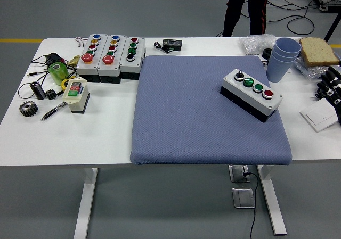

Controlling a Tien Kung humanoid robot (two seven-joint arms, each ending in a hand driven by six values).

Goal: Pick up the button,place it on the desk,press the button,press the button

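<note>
Stacked blue cups (282, 58) stand beside bread (318, 51); gears (27, 108), perhaps steel, lie far left

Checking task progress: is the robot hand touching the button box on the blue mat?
No. The right robot hand sits at the table's right edge, well apart from the button box, which lies alone on the blue mat.
</note>
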